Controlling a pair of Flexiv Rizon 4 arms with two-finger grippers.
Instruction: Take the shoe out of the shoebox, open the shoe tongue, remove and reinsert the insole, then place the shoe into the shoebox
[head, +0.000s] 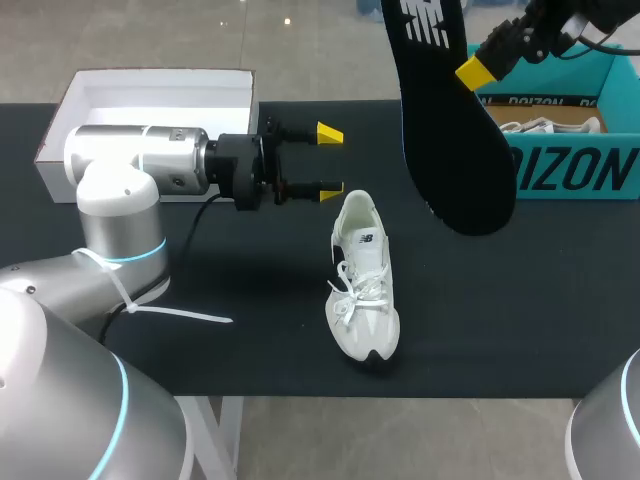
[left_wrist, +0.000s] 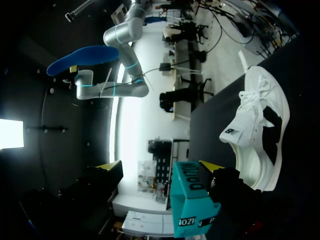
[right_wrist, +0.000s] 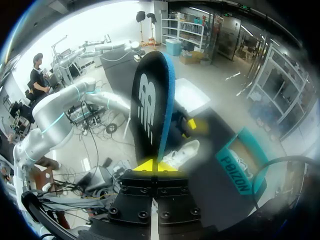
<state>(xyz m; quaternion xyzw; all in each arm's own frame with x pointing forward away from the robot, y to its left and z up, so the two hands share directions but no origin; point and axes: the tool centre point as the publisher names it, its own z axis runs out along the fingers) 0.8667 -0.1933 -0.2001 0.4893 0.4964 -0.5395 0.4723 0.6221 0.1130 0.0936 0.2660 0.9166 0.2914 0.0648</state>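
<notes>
A white shoe (head: 362, 280) lies on the black table (head: 520, 330), heel toward the back. My left gripper (head: 330, 160) hovers open just left of the heel, nothing between its fingers. In the left wrist view the shoe (left_wrist: 260, 130) lies beside the open gripper (left_wrist: 157, 167), and the teal shoebox (left_wrist: 192, 200) is ahead of it. My right gripper (head: 478, 70) is shut on the black insole (head: 450, 110), holding it up in the air over the table's back right. In the right wrist view the insole (right_wrist: 150, 110) stands up from the closed fingertips (right_wrist: 150, 165), with the shoe (right_wrist: 182, 152) below it.
The teal shoebox (head: 575, 150) stands at the back right with another white shoe inside. A white box lid (head: 150, 100) lies at the back left behind my left arm. A white cable tie (head: 175, 313) is fastened around my left arm at the front left.
</notes>
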